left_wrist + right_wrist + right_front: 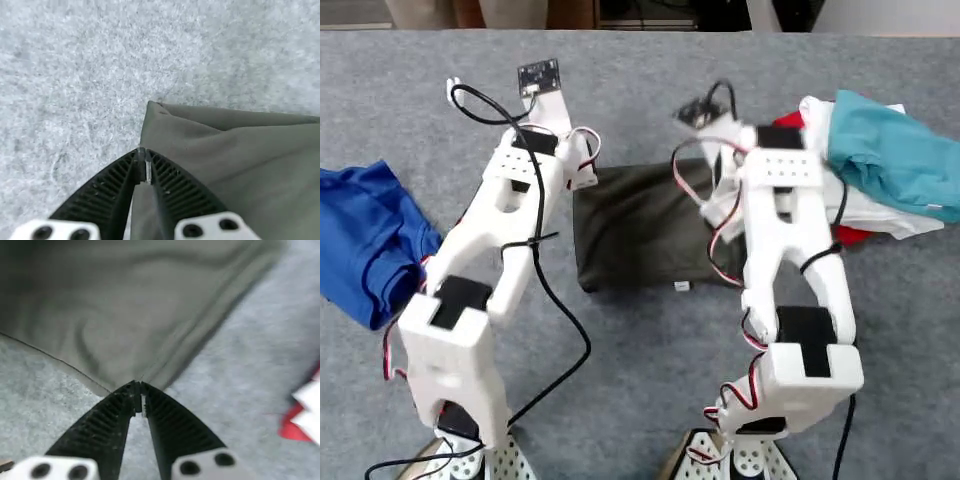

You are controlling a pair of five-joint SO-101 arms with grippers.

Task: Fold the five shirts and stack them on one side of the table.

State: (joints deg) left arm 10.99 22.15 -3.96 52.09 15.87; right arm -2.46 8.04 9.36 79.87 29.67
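At the far left of the grey felt table (pixel 650 380) lies a crumpled royal-blue cloth shirt (pixel 365 235), loosely bunched and well apart from the work in the middle. Next comes the left gripper (pixel 142 167), its black ribbed jaws pressed together above the left edge of a dark olive cloth shirt folded to a rectangle (pixel 640 230), just beside its far left corner; the cloth lies beneath the jaws. The olive shirt lies flat in the centre of the table, between the two arms. At its right side the right gripper (pixel 138 397) has its jaws closed too, and their tips move empty above the shirt's corner, where a fold line runs up to them. Farthest right sits an unfolded heap: a teal cloth shirt (pixel 890 150) on top of a white one (pixel 865 215), with a red one (pixel 850 236) peeping out below.

The risks, as I judge them, lie in the grips. Both grippers are still empty, and with a shallow pinch the cloth could slip out on a lift or a drag. If either gripper catches only the top layer, the fold would open. Uneven travel of the two arms would skew the rectangle, and a sweep rightward could snag the heap.
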